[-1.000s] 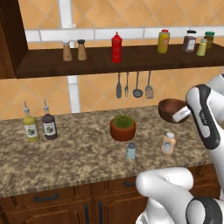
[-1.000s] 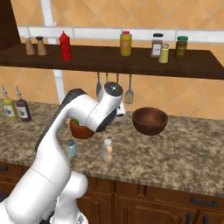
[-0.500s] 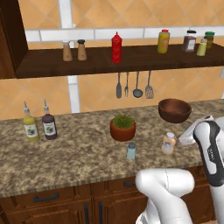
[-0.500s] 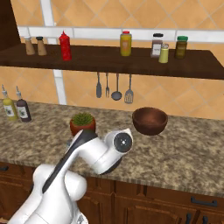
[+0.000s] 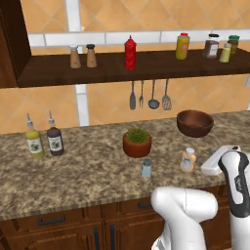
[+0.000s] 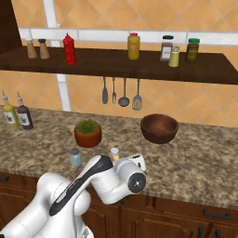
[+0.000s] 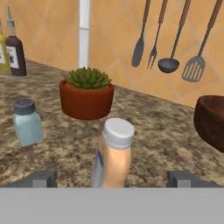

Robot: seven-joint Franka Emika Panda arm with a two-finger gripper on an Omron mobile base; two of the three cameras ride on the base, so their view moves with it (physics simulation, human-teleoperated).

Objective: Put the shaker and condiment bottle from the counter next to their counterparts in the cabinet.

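A tiled kitchen wall is shown above the counter, a speckled granite slab over dark drawers, with the cabinet mounted as a long dark shelf above it. Compared with one second ago, the arm has been swung down from its raised position near the wooden bowl and is now lowered to counter height. The gripper is placed directly in front of the condiment bottle, with the finger tips spread wide on either side of it and not yet in contact. The bottle is thus judged to be the first item addressed; a forward move of the open jaws to it is what the next step calls for.

The condiment bottle stands upright on the counter, near the front edge, right of the shaker and in front of the plant pot. The shaker is untouched, just left of the bottle. On the shelf, two brown shakers and a yellow bottle are seen, presumably the counterparts.

In the base views the gripper itself is largely masked by the robot's own white links, so finger clearance cannot be confirmed there. In the right base view, the lower body of the bottle is hidden behind the arm. In the hand view, the bottle's base is cut off, so its footing cannot be seen.
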